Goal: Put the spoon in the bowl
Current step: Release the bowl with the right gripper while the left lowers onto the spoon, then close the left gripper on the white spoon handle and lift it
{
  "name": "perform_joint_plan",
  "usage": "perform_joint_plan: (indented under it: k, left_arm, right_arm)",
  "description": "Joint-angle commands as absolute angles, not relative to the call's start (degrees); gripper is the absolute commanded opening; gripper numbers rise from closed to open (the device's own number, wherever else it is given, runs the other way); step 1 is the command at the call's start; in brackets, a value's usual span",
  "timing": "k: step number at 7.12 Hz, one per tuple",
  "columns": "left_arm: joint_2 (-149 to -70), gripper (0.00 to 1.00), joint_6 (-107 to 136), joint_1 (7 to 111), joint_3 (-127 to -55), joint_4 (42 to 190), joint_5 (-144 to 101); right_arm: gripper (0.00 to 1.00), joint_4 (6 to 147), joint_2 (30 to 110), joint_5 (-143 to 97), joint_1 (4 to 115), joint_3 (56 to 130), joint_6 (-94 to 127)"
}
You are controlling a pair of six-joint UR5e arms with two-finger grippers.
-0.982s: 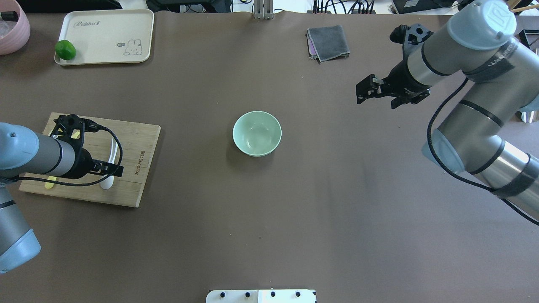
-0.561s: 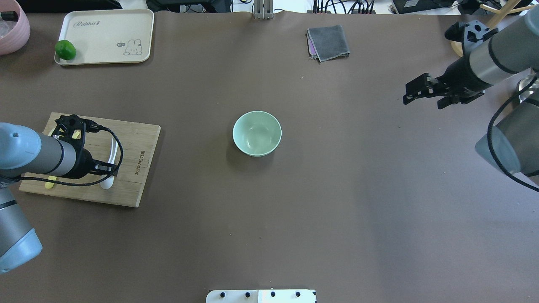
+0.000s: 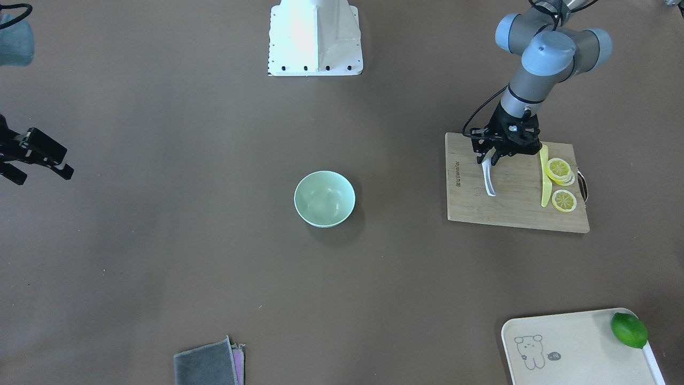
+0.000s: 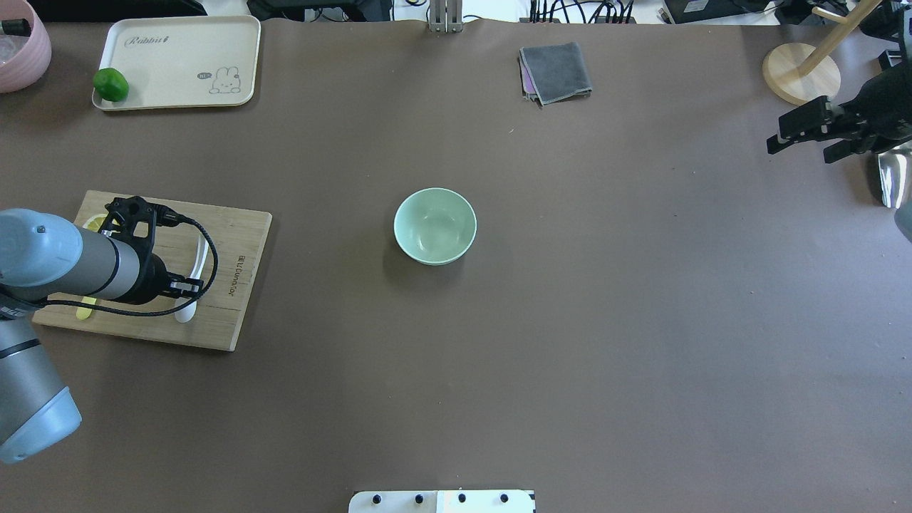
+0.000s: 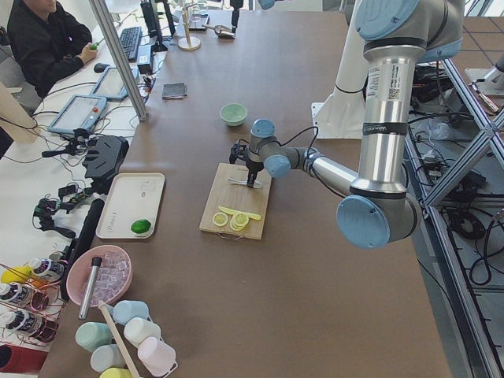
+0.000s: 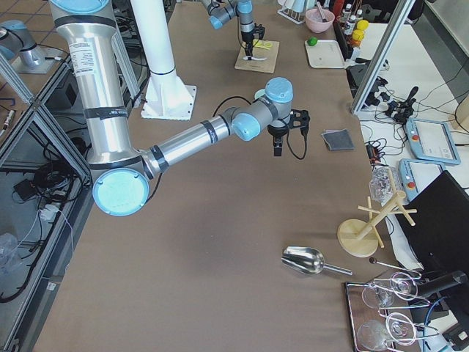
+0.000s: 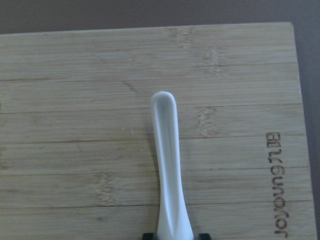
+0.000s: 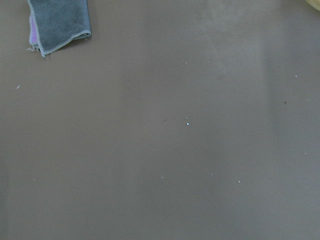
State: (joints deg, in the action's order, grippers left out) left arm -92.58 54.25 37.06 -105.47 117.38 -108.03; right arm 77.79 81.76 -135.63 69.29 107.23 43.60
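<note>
The left arm reaches low over the near left part of the table (image 4: 570,320), its forearm almost level above a bamboo cutting board (image 4: 242,235) and its wrist turned so that the left gripper (image 4: 187,288) points down onto the wood. Its black fingertips (image 7: 202,235) press against both edges of the spoon (image 7: 166,150), clamped where the handle widens toward the scoop. The spoon is white and glossy, with a shallow groove along its short handle. It lies crosswise on the board, scoop toward the robot and rounded handle tip pointing away; whether it has left the wood cannot be told. Beside it on the same board lie a pale yellow knife (image 3: 544,176) and lemon slices (image 3: 559,170). Farther out, at the table's middle and well apart from the board, the mint-green bowl (image 4: 434,226) stands upright, plain and smooth. At the far right edge the right gripper (image 4: 781,137) hangs above bare table, fingers apart, gripping nothing.
</note>
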Motion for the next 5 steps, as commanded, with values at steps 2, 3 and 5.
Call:
perform_joint_plan:
  k: [2, 3, 5]
  left_arm:
    - [-92.37, 0.00, 53.79, 41.03, -109.67, 114.10, -113.55]
    - [-93.16, 0.00, 53.88, 40.87, -111.25, 112.52, -113.55]
    - [-102.52, 0.00, 59.11, 40.52, -110.84, 112.33, -114.34]
  right_arm:
    - [1.00, 78.48, 82.87, -137.20, 71.19, 109.41, 42.89]
    - [1.00, 78.49, 84.88, -137.20, 71.71, 110.64, 42.72]
    - [1.00, 78.31, 92.25, -136.32, 75.56, 112.49, 37.47]
